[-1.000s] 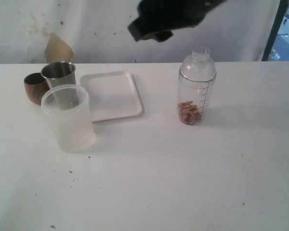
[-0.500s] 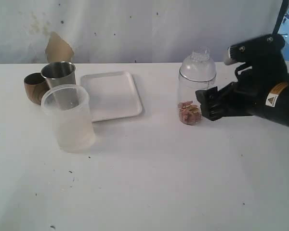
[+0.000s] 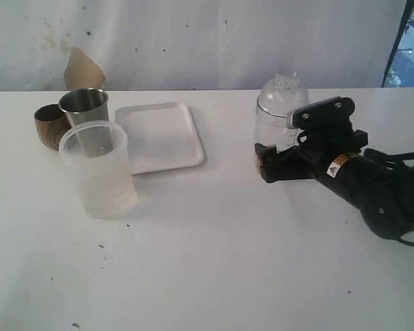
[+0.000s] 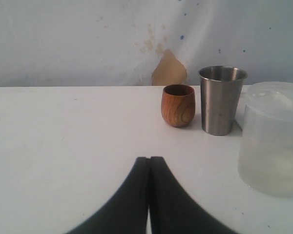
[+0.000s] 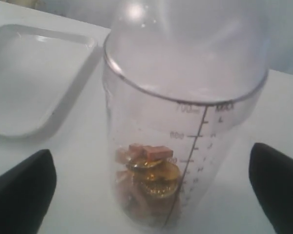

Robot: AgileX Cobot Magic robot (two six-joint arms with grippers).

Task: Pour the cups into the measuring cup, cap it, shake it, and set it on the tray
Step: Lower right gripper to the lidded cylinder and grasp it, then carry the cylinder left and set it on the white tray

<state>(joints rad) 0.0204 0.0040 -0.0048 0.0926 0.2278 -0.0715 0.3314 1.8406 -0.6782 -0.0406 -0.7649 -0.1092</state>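
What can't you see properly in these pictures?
Exterior view: bottom of the tall clear plastic measuring cup, behind the black robot arm.
Right wrist view: its lid, top cut off by the edge.
Left wrist view: frosted plastic tumbler, cut off by the edge; inside the shiny steel tumbler, hidden by its wall.

measuring cup (image 5: 185,122) between wide-spread fingers (image 5: 20,195) of right gripper (image 5: 151,190), tray (image 5: 34,83) nearby
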